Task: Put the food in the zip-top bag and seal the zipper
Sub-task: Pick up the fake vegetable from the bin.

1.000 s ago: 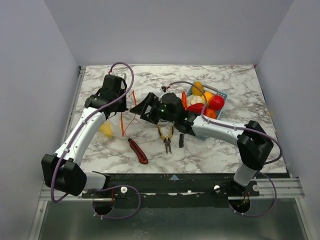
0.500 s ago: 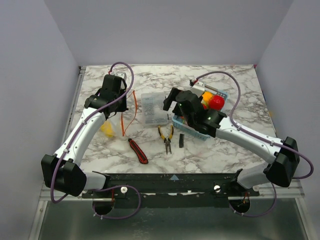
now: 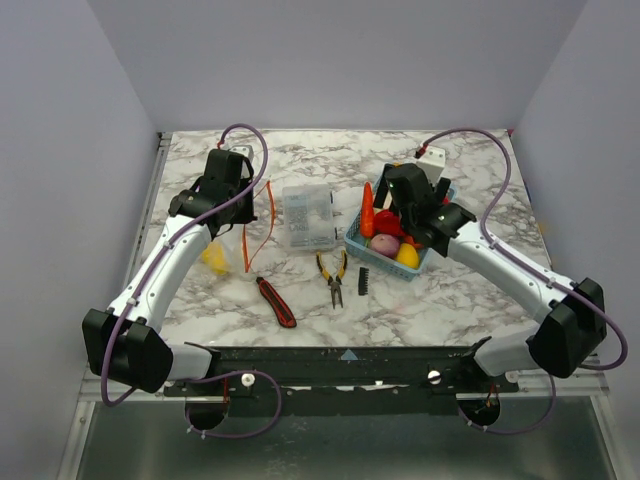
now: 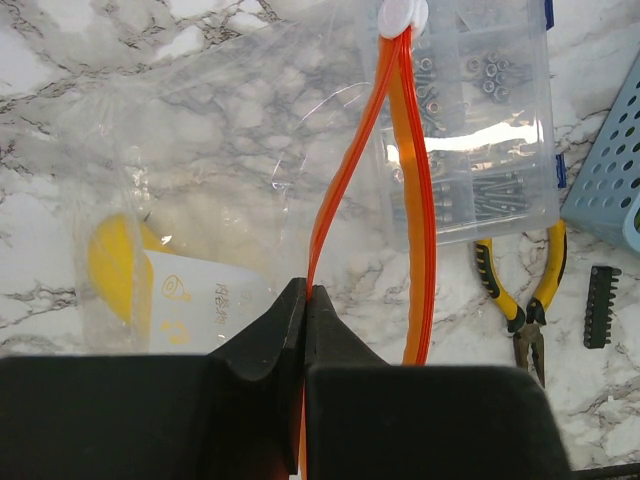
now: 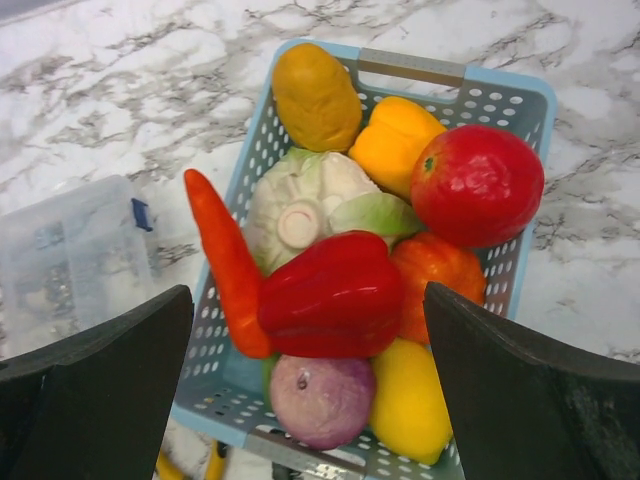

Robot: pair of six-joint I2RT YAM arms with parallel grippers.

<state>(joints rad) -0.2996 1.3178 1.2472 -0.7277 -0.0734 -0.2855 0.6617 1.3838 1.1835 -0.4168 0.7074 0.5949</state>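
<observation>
Lying closest to the near edge are a red-and-black utility knife (image 3: 277,301) and yellow-handled pliers (image 3: 333,277). Farther back by the left edge, the left gripper (image 4: 305,298) pinches the thin red-orange zipper strip (image 4: 415,200) of the floppy clear plastic bag (image 4: 200,150), which holds one yellow piece (image 4: 112,265). Toward the right edge, the right gripper (image 5: 308,295) hangs spread wide over the light blue basket (image 5: 500,95) of glossy toy food (image 5: 335,290).
</observation>
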